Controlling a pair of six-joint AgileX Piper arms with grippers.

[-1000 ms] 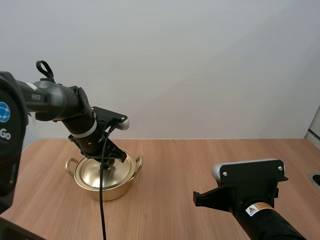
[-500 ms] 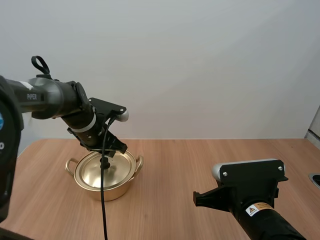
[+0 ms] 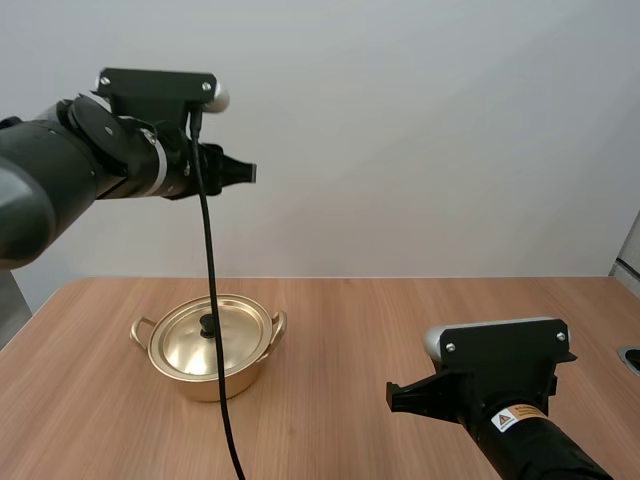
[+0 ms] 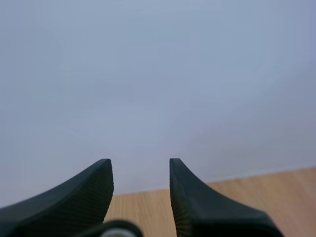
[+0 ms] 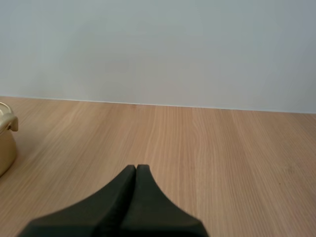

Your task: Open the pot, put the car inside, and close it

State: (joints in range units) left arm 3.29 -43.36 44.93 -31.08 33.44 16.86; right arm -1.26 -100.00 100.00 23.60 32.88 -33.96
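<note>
A pale wooden table (image 3: 400, 320) before a plain wall (image 3: 420, 130) carries a lidded golden metal pot (image 3: 185, 380). High above it, the left gripper (image 4: 140, 165) gapes empty; the right gripper (image 5: 136, 169) is closed, holding nothing.

It looks like a robot lab. Robot arms (image 3: 60, 180) stand at a wooden table (image 3: 350, 320) before a plain wall (image 3: 420, 130).

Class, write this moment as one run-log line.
left gripper: open, high, empty | right gripper: shut, low over table | pot: lid on
</note>
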